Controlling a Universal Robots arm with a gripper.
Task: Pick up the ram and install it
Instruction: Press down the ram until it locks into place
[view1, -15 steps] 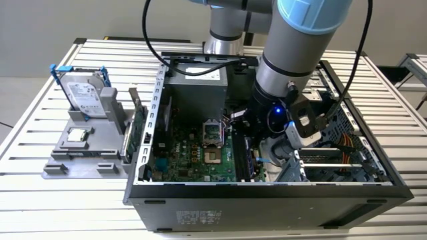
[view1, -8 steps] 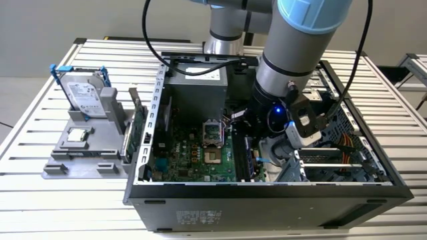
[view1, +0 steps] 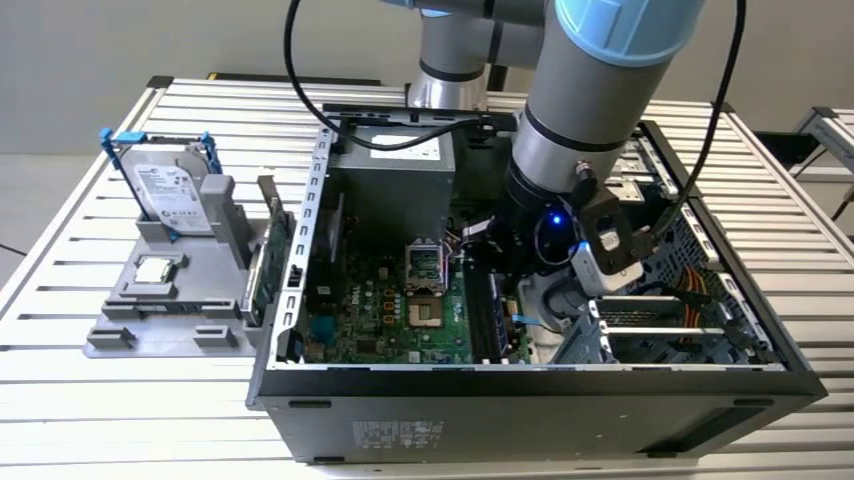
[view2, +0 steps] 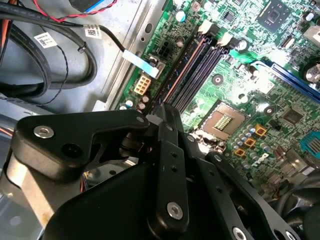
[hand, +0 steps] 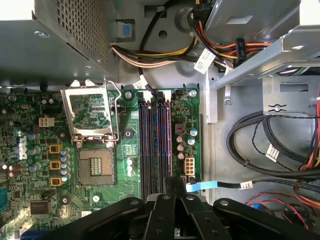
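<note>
Both wrist views put the gripper (hand: 172, 187) narrowed edge-on above the motherboard's memory slots (hand: 155, 145) — apparently seating the ram; I cannot tell whether it holds anything.

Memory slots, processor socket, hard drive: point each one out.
memory slots (hand: 155, 135), first wrist view, middle of the bank
processor socket (hand: 97, 171), first wrist view, its contact grid
hard drive (view1: 171, 195), exterior view, its label face

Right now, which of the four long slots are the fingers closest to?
The outermost slot, beside the white connector and farthest from the square socket.
</note>
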